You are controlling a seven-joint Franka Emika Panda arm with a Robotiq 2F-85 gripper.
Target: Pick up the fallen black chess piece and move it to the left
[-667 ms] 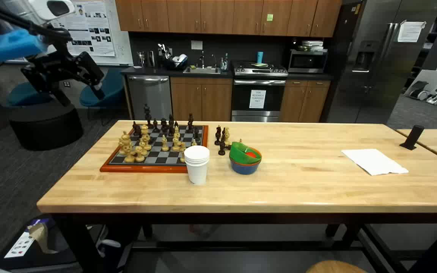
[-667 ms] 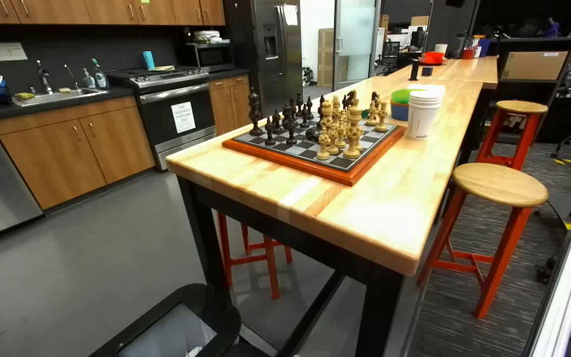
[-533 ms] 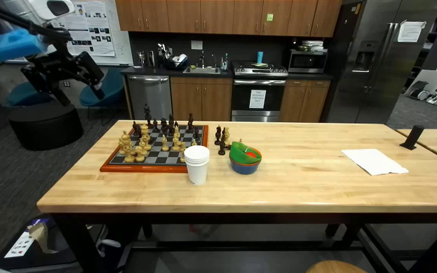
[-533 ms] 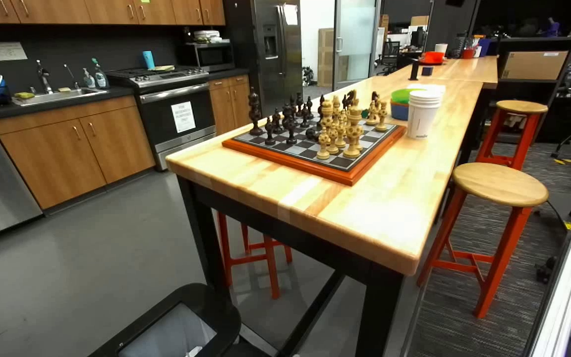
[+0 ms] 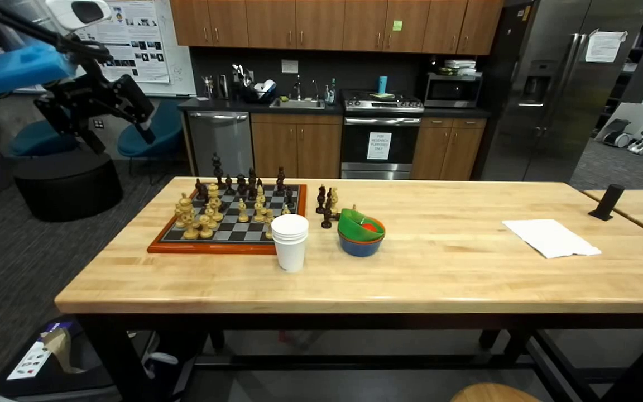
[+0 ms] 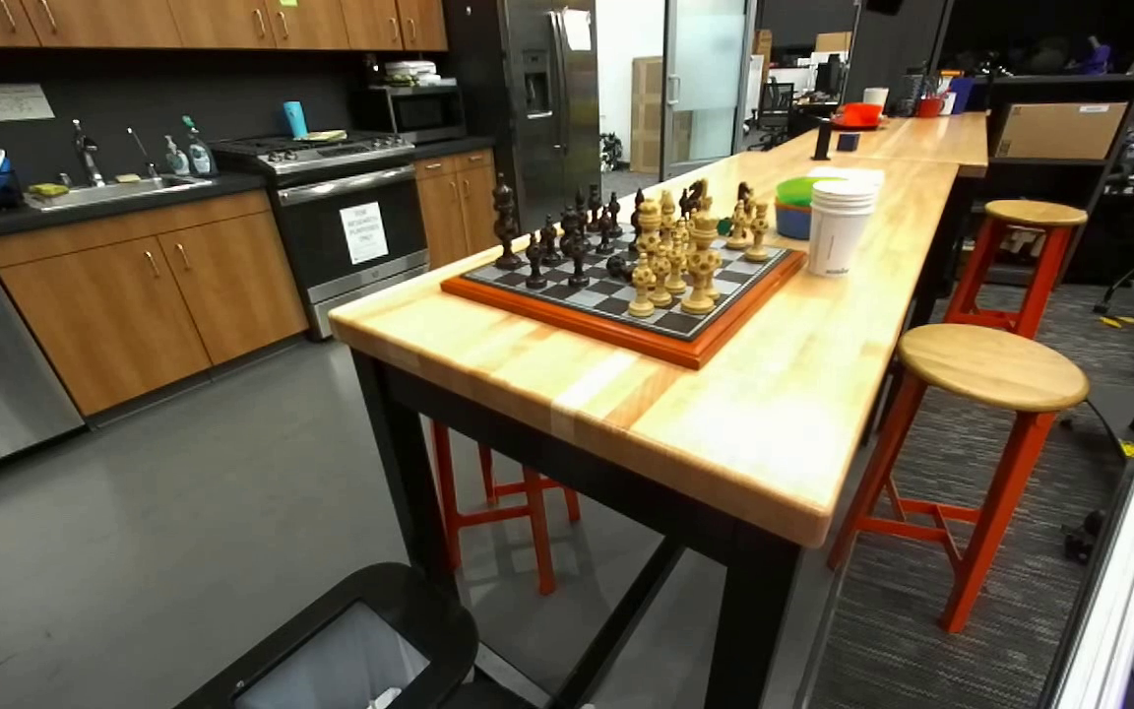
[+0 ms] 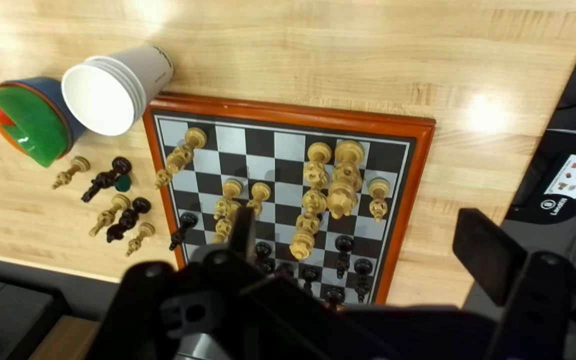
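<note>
Taking twelve as the top of each view: in an exterior view the fallen black chess piece (image 6: 618, 267) lies near the middle of the chessboard (image 6: 577, 320), just at nine o'clock from the pale pieces (image 6: 700, 266), and the grasp would go best straight from above, the jaws narrowed and set to pinch across its length, since a wide spread could topple its standing neighbours. It looks low, rounded and dark, its head and base hard to tell apart. At two o'clock from the board's middle a green base marks a second lying piece (image 6: 724, 226), so which one the task means is a judgement; the one on the board seems likelier. In an exterior view the end effector (image 5: 121, 140) hangs at ten o'clock from the board, jaws well apart with nothing between them, so the step in hand looks to be the approach. That second piece, dark as well, shows partly on the table (image 5: 444, 279) at three o'clock from the board, beside the green bowl (image 5: 349, 226). In the wrist view the jaws stand broadly parted, and the target seems a mere dark sliver just at one o'clock from the crown of a tall pale piece (image 7: 303, 242), so line up by the exterior views, then lift clear of the crowns before going left; whose left is unsaid.
</note>
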